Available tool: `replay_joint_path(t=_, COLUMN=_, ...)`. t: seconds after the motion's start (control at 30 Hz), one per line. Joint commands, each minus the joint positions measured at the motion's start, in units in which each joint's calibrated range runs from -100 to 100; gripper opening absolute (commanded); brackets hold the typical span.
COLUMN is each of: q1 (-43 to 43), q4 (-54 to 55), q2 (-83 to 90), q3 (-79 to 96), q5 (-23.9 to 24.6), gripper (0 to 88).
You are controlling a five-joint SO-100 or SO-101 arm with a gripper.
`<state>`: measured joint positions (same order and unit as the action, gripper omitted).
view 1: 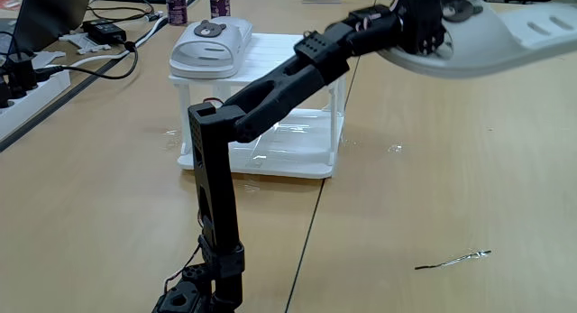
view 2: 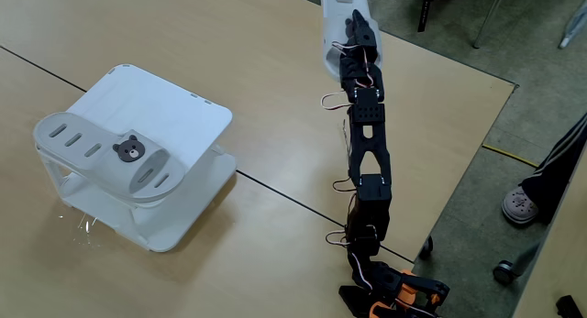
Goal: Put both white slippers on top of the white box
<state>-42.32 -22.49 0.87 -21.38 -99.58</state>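
One white slipper [view 1: 212, 42] with a brown bear badge lies on the left part of the white box's [view 1: 297, 164] ribbed top; it also shows in the other fixed view [view 2: 96, 153] on the box [view 2: 183, 112]. The arm reaches up and away from the box. My gripper [view 1: 431, 32] is shut on the second white slipper [view 1: 509, 38], holding it in the air well to the right of the box. From above, the gripper [view 2: 359, 38] grips that slipper [view 2: 332, 14] near the frame's top, over the table.
A power strip [view 1: 22, 92], black adapter [view 1: 105, 30] and cables lie at the back left, with two bottles [view 1: 177, 1] behind the box. A thin wire [view 1: 451, 259] lies front right. The table edge [view 2: 463, 180] runs past the arm's base; a shoe [view 2: 523, 203] rests on the floor.
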Motion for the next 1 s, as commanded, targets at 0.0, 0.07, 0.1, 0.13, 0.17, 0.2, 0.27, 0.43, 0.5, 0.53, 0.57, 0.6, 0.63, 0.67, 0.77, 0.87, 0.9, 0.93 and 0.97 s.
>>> replay_joint_path(t=0.0, q1=0.5, q4=-4.8, q2=8.3, q3=-12.8, q5=-0.4, gripper=0.8)
replay_joint_path(t=0.07, q1=3.6, q4=-4.8, q2=8.0, q3=-12.5, q5=-0.4, gripper=0.8)
replay_joint_path(t=0.1, q1=5.4, q4=-4.8, q2=8.0, q3=-11.8, q5=-0.4, gripper=0.8)
replay_joint_path(t=0.13, q1=8.3, q4=-4.8, q2=8.0, q3=-11.0, q5=-0.4, gripper=0.8)
replay_joint_path(t=0.17, q1=10.5, q4=-4.8, q2=8.0, q3=-11.0, q5=-0.4, gripper=0.8)
replay_joint_path(t=0.2, q1=12.6, q4=-4.8, q2=8.0, q3=-10.6, q5=-0.4, gripper=0.8)
replay_joint_path(t=0.27, q1=17.2, q4=-4.8, q2=8.0, q3=-9.4, q5=-0.4, gripper=0.8)
replay_joint_path(t=0.43, q1=27.5, q4=-4.7, q2=8.0, q3=-6.7, q5=-0.4, gripper=0.8)
replay_joint_path(t=0.5, q1=31.5, q4=-4.7, q2=8.0, q3=-6.2, q5=-0.4, gripper=0.8)
replay_joint_path(t=0.53, q1=33.4, q4=-4.7, q2=8.0, q3=-5.4, q5=-0.4, gripper=0.8)
replay_joint_path(t=0.57, q1=35.2, q4=-4.7, q2=8.0, q3=-4.6, q5=-0.4, gripper=0.8)
replay_joint_path(t=0.6, q1=36.9, q4=-4.7, q2=8.0, q3=-4.1, q5=-0.4, gripper=0.8)
replay_joint_path(t=0.63, q1=38.5, q4=-4.7, q2=8.0, q3=-3.5, q5=-0.4, gripper=0.8)
replay_joint_path(t=0.67, q1=40.5, q4=-4.6, q2=8.0, q3=-2.8, q5=-0.4, gripper=0.8)
replay_joint_path(t=0.77, q1=43.6, q4=-4.6, q2=8.0, q3=-1.4, q5=-0.4, gripper=0.8)
replay_joint_path(t=0.87, q1=45.4, q4=-4.5, q2=7.9, q3=0.1, q5=-0.4, gripper=0.8)
replay_joint_path(t=0.9, q1=46.1, q4=-4.4, q2=7.3, q3=0.4, q5=-0.4, gripper=0.8)
replay_joint_path(t=0.93, q1=46.5, q4=-4.1, q2=5.5, q3=-0.2, q5=-0.4, gripper=0.8)
replay_joint_path(t=0.97, q1=46.5, q4=-4.1, q2=4.0, q3=-1.3, q5=-0.4, gripper=0.8)
